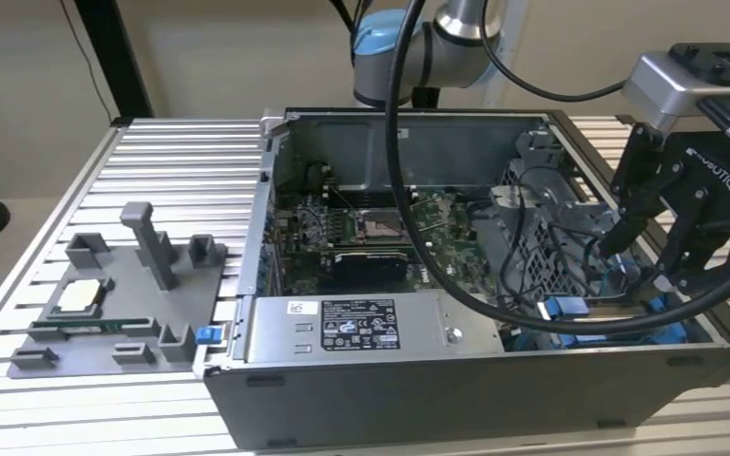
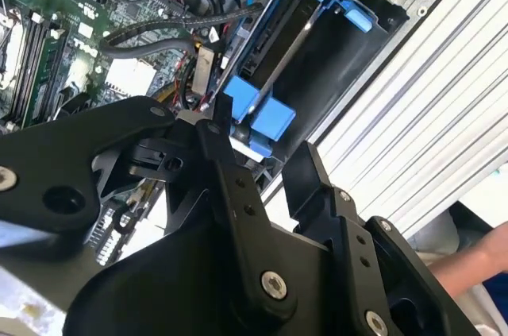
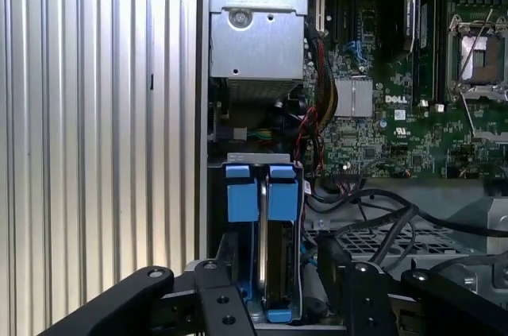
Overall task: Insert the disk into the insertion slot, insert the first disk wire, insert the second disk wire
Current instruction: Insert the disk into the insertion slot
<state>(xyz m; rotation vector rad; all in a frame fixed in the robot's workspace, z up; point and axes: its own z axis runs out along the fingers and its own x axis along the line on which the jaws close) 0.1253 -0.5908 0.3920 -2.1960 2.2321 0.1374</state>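
**Disk sits in its slot, gripper open around it**

The disk point(image 3: 274, 272) stands on its edge inside the insertion slot point(image 3: 238, 160). That is at the corner of the computer case point(image 1: 467, 380), toward the exterior view's right. Two blue tabs point(image 3: 242, 193) show at one end of the disk. The gripper point(image 3: 279, 247) hangs right over it. Its two fingers point(image 3: 228, 260) are spread wide, one on each side of the disk, with a small gap to it. The disk's other end is in view too. Black wires point(image 3: 373, 217) lie close by, but I cannot tell if any is plugged into the disk. In the second wrist view, a hand point(image 2: 476, 260) is cut off at the edge.
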